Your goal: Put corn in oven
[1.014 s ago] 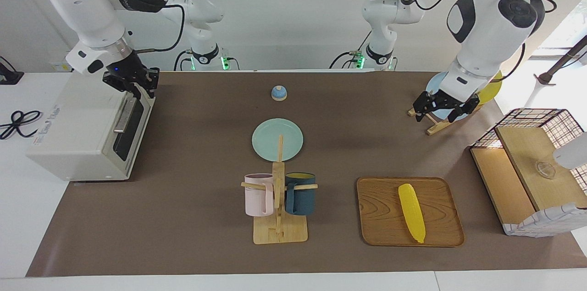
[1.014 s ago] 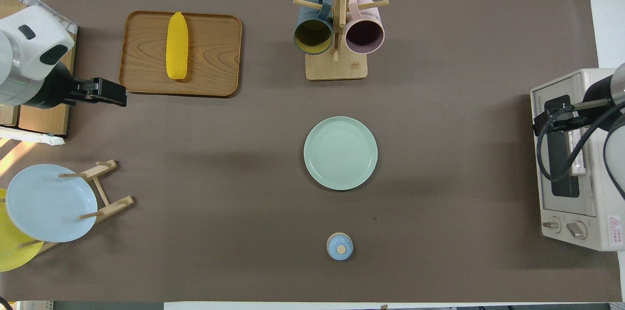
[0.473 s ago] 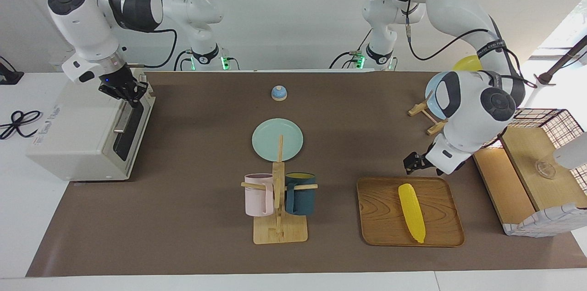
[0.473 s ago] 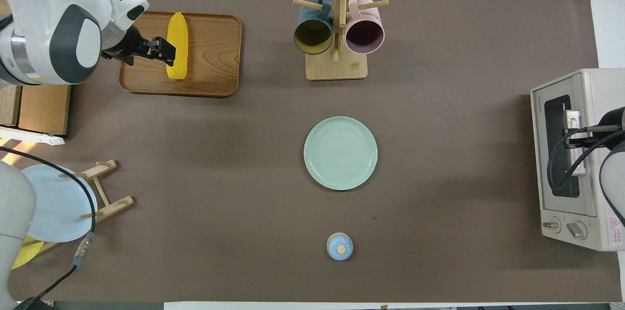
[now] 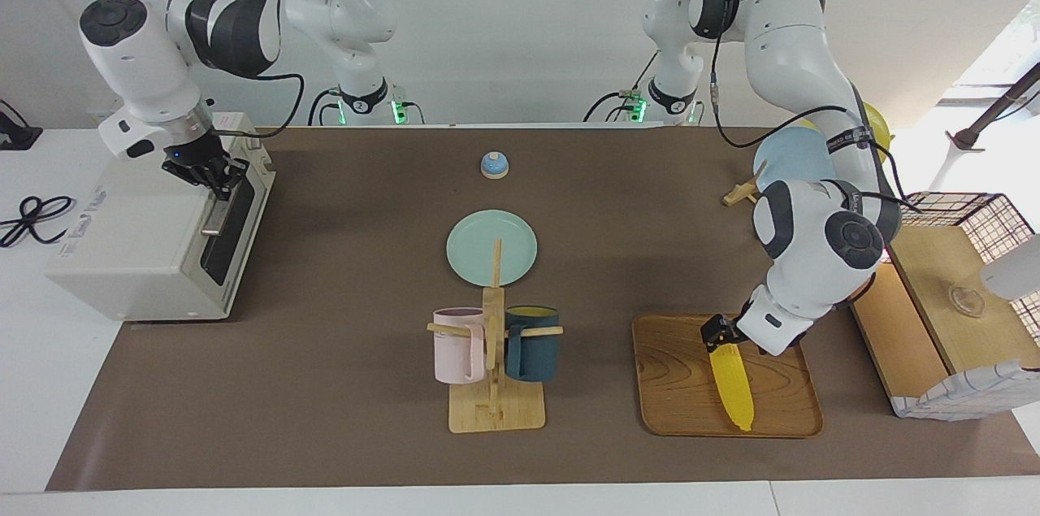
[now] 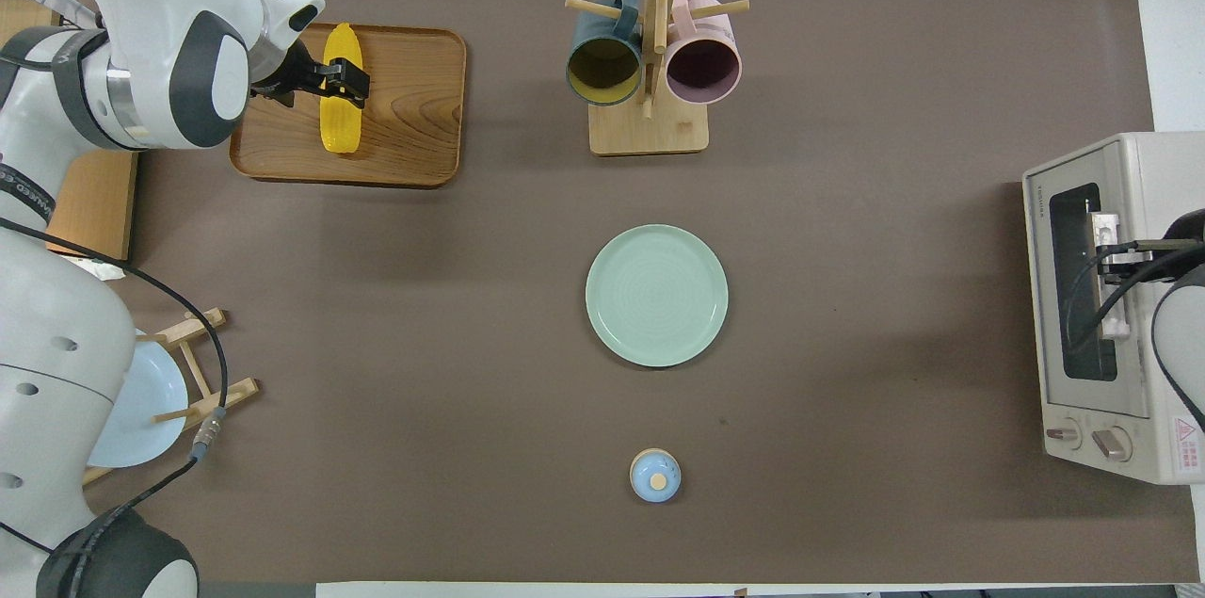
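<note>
Left gripper point(image 5: 721, 335): fingers spread astride the corn point(image 5: 731, 379) on the wooden tray point(image 5: 674, 386).
Right gripper point(image 5: 213, 179): at the oven point(image 5: 138, 248) handle; finger spread unreadable.

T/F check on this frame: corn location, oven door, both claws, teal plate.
1. The corn lies on the wooden tray. True.
2. The oven door is open. False: it is shut.
3. The left claw is at the corn's middle. True.
4. The right claw is over the teal plate. False: it is at the oven's handle.
5. The teal plate holds a mug. False: it is bare.
</note>
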Robot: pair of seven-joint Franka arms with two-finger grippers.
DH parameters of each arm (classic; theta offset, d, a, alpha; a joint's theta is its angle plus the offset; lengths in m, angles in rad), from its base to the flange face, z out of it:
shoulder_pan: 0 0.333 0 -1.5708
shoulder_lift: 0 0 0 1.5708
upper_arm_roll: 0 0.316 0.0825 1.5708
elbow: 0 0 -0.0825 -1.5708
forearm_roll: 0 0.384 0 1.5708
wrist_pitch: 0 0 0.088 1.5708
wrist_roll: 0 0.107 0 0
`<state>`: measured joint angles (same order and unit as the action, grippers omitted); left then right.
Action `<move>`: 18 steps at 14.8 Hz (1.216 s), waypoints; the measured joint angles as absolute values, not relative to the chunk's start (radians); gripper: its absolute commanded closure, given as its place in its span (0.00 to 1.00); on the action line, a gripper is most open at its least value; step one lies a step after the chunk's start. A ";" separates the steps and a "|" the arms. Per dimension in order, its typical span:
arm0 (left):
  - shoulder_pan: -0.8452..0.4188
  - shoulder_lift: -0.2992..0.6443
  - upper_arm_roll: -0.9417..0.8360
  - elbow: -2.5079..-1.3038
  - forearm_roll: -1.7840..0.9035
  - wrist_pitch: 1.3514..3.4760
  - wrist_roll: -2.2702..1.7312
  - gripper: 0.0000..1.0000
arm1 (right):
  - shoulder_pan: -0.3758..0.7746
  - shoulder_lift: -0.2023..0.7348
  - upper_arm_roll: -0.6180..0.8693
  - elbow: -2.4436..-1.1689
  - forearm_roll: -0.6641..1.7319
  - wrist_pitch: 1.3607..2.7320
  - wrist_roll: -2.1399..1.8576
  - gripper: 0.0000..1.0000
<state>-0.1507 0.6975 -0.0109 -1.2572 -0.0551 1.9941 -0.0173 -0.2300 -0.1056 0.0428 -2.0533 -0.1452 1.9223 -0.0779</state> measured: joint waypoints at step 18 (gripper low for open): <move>-0.156 0.783 -0.014 -1.221 -0.055 2.050 0.004 1.00 | -0.219 -0.105 0.050 -2.089 -0.059 1.926 -0.043 1.00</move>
